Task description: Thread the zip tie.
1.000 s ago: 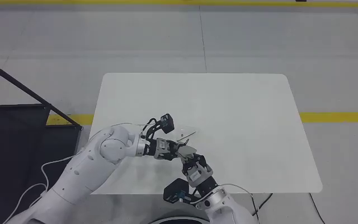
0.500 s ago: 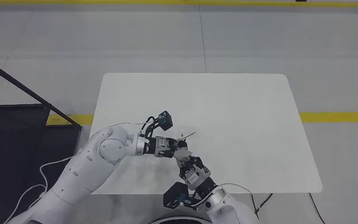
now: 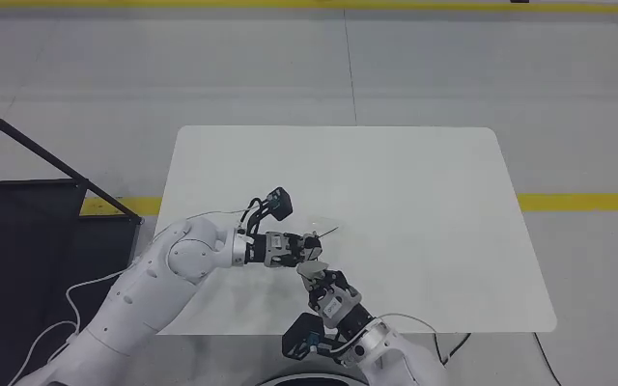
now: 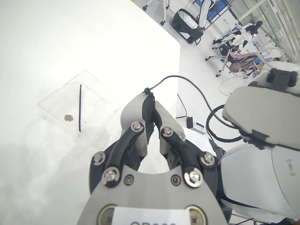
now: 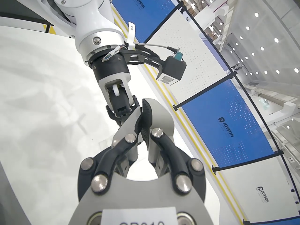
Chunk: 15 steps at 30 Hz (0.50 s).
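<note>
We're mid-threading: left pincer (image 4: 149, 104) clamped on the zip tie (image 4: 164, 80) by its head, above the table (image 3: 435, 193); right pincer (image 5: 143, 115) closed up just beside (tail grip unclear). Nxt we likely need precise tip-to-head alignment.

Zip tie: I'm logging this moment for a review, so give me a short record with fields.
zip tie: black, one end pinched by the left gripper, the rest arching free
left gripper: shut on the zip tie
right gripper: shut, close to the left gripper; its hold is unclear
clear tray: on the table, a second black tie lying in it
</note>
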### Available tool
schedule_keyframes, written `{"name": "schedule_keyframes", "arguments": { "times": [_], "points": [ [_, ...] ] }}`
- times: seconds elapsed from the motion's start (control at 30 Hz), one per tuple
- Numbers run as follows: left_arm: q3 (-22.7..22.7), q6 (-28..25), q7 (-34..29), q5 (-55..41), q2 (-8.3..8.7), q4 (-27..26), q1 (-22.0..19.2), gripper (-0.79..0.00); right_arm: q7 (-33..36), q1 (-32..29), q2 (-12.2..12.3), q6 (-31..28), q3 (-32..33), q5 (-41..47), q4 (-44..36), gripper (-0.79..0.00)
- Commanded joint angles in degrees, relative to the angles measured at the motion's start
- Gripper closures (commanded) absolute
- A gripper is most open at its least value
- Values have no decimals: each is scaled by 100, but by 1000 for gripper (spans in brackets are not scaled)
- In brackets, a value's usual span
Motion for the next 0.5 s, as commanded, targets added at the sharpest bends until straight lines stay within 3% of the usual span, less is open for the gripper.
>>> {"name": "schedule_keyframes", "arguments": {
  "times": [0.0,0.47],
  "points": [
    [-18,-20,15,-2,2,-5,14,0,-9,15,1,-88,6,43,5,0],
    [-172,-277,416,438,9,-138,160,0,37,75,0,-360,78,279,10,0]
  ]
}}
